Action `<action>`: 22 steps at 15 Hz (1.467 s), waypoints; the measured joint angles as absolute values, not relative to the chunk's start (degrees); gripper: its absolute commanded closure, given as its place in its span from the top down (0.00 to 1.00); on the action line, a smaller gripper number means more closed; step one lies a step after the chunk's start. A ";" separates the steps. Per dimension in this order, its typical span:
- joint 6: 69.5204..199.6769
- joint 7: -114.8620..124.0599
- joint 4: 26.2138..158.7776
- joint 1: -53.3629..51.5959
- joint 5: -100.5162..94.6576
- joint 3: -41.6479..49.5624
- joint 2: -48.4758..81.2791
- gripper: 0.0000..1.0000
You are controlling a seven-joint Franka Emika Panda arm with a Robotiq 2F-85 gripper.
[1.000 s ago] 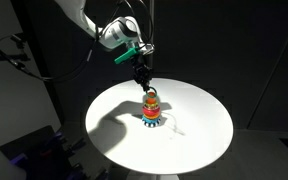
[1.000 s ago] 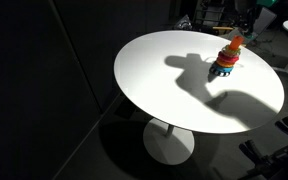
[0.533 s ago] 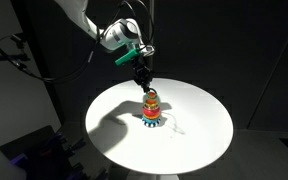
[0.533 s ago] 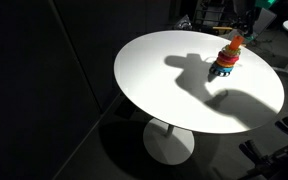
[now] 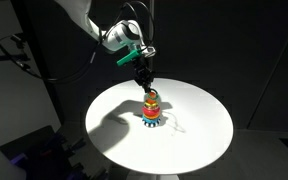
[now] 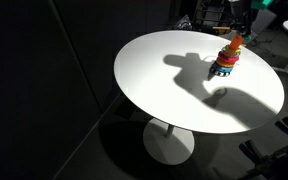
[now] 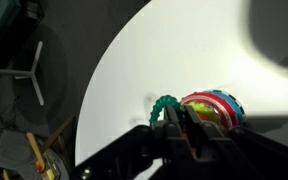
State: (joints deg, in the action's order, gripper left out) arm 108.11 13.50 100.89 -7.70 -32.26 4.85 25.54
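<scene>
A ring-stacking toy (image 5: 152,108) of colourful rings stands near the middle of the round white table (image 5: 199,132); it also shows in the other exterior view as the toy (image 6: 226,60) near the far edge of the table (image 6: 174,85). My gripper (image 5: 144,83) hangs tilted close by the stack's orange top, fingers shut, right at or touching it. In the wrist view the gripper (image 7: 180,124) has its dark fingers closed on the ring over the stack (image 7: 216,108). A green beaded ring (image 7: 163,104) is held between my gripper fingers above the stack. The ring is pinched at the fingertips.
The table stands on a white pedestal base (image 6: 170,146) in a dark room with black curtains. The arm's shadow (image 6: 239,100) falls across the tabletop. Cluttered floor items and a metal stand (image 7: 34,72) lie beyond the table's edge.
</scene>
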 measured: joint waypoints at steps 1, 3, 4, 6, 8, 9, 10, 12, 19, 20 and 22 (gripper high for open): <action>107.94 13.50 100.55 -7.73 -32.26 4.85 25.80 0.05; 107.73 13.50 100.16 -7.84 -32.26 4.82 26.12 0.05; 107.64 13.50 100.02 -7.91 -32.26 4.78 26.20 0.05; 107.44 13.50 99.69 -8.12 -32.26 4.73 26.39 0.05; 107.17 13.50 99.28 -8.33 -32.26 4.67 26.62 0.05; 107.02 13.50 99.06 -8.42 -32.26 4.62 26.73 0.05; 106.84 13.50 98.90 -8.55 -32.26 4.60 26.81 0.05; 106.43 13.50 98.72 -8.83 -32.26 4.56 26.90 0.05; 105.39 13.50 98.01 -9.37 -32.66 4.39 27.59 0.47; 105.27 13.50 97.91 -9.40 -32.68 4.34 27.71 0.53; 104.80 13.50 97.50 -9.49 -32.68 4.24 28.07 0.71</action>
